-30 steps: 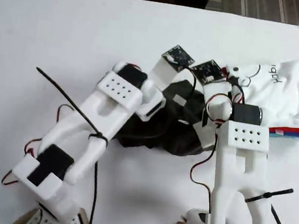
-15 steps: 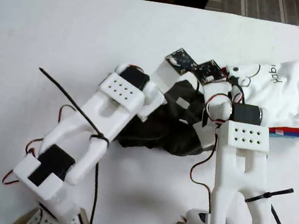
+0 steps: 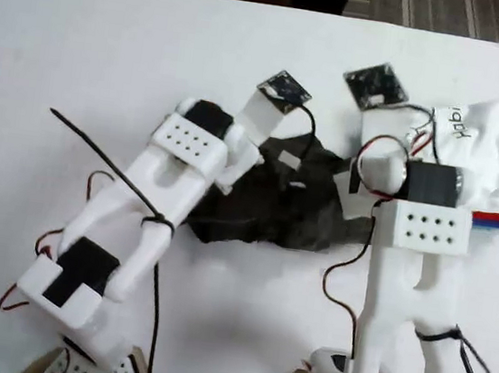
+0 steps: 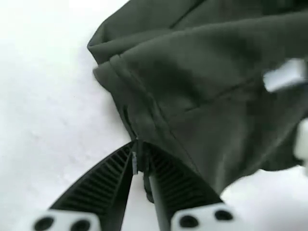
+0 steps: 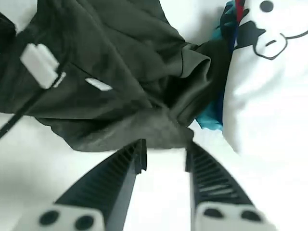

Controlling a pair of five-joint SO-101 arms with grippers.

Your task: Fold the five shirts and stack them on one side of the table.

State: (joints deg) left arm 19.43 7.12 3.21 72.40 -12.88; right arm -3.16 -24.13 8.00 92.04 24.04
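Left wrist view: left tool clamped on crumpled black fabric shirt at hem, thin bite, I fear slippage; right wrist view: right tool, jaws apart, could snag folded white printed shirt

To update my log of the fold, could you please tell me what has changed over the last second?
The grippers drew apart: the left gripper, jaws shut on the black shirt, shifted leftward, and the right gripper, jaws open at the shirt's edge, shifted toward the stack of folded shirts. The shirt was pulled out wider and flatter between them. The stack stayed where it was.
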